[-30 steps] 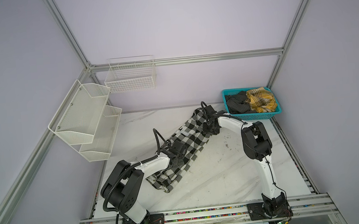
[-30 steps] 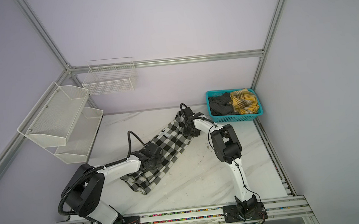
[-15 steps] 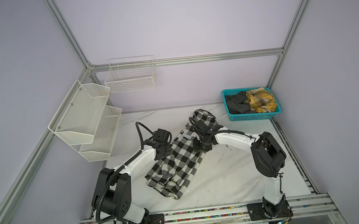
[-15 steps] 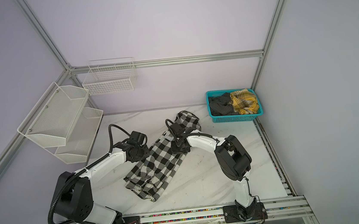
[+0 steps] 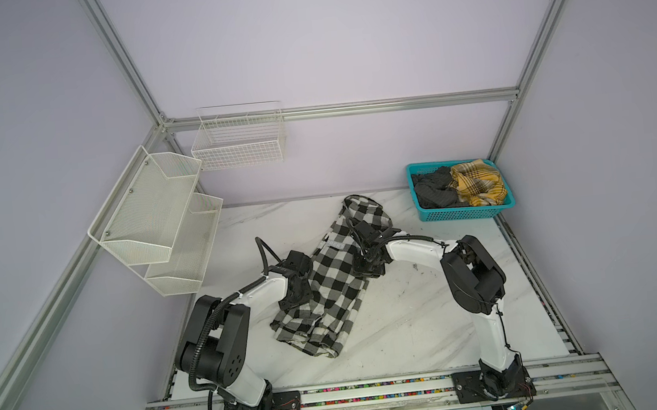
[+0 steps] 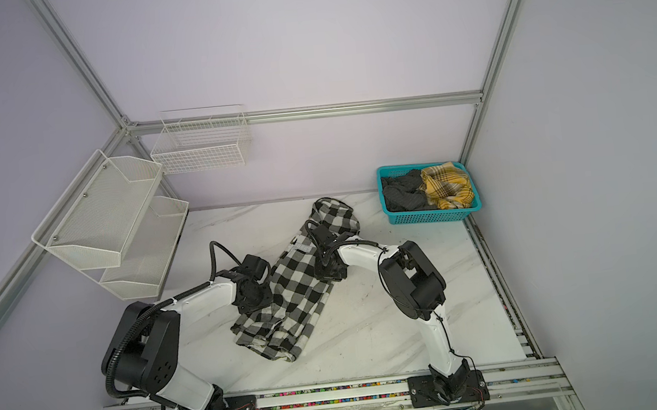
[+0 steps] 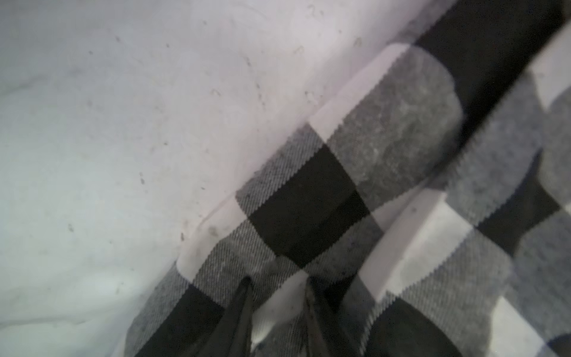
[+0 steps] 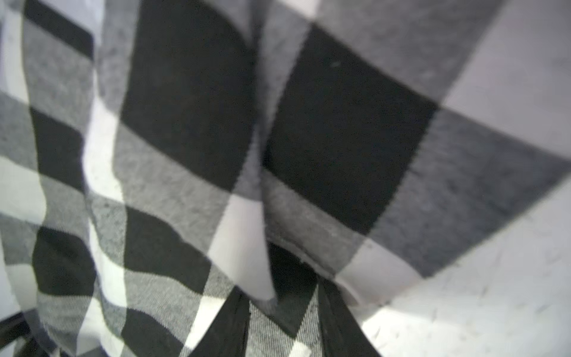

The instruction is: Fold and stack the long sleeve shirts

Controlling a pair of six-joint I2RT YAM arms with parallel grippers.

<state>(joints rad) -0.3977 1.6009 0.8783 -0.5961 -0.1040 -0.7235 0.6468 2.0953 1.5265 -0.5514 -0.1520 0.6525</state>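
Though hidden in both top views, shirt (image 8: 340, 123) fold between right pincer (image 8: 279, 293) tips

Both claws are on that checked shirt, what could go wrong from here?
The left claw and right claw each have only a little of the checked shirt between their fingers, so it may slip out on a lift. Its near end lies bunched, so a fold may trap creases.

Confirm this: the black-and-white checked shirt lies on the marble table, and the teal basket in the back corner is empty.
Not empty: in both top views the teal basket holds a dark grey garment and a yellow plaid garment. The black-and-white checked shirt does lie on the marble table.
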